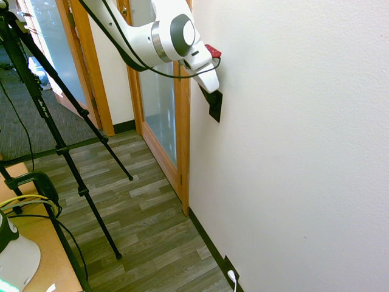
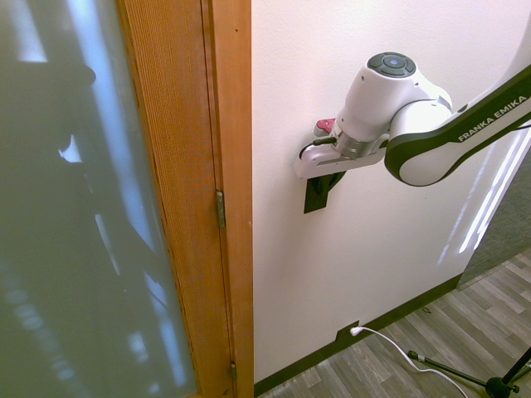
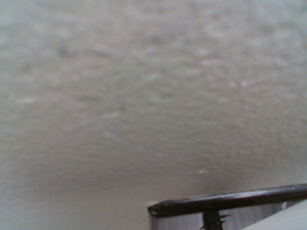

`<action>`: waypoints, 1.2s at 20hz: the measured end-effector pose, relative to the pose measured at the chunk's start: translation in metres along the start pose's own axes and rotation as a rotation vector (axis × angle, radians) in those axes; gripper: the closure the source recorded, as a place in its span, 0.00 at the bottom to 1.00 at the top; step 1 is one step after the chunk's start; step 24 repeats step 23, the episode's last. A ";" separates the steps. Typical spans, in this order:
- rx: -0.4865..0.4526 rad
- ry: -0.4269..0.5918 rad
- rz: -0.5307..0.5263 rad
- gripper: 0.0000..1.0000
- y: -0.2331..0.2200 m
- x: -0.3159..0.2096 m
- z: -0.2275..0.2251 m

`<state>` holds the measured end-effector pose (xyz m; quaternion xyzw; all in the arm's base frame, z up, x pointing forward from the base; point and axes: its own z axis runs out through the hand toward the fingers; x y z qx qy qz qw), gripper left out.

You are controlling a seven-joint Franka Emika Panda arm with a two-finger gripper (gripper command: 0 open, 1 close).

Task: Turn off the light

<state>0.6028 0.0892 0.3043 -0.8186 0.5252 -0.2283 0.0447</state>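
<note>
Grey wood-grain plank floor (image 1: pixel 152 225) lying nearest, orange timber door frame (image 1: pixel 182 140) standing left, glossy white gripper (image 1: pixel 209 91) pressing with fingers closed against the flat black rectangular switch (image 1: pixel 215 106) on the textured cream wall (image 1: pixel 292 152).

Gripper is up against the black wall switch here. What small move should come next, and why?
Probably a short downward press. The gripper is shut and sits at the top of the black switch plate on the white wall, angled down at it, so sliding the fingertips down its face looks likeliest to flip it.
</note>
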 end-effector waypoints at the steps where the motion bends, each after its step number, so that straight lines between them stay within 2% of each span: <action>1: -0.004 -0.002 0.001 1.00 0.002 -0.001 0.004; 7: 0.025 -0.003 0.017 1.00 0.002 0.000 0.007; 13: 0.065 0.021 0.045 1.00 0.024 0.006 -0.035; 19: 0.040 0.000 0.078 1.00 0.064 -0.004 -0.079; 24: 0.009 -0.056 0.068 1.00 0.077 -0.014 -0.089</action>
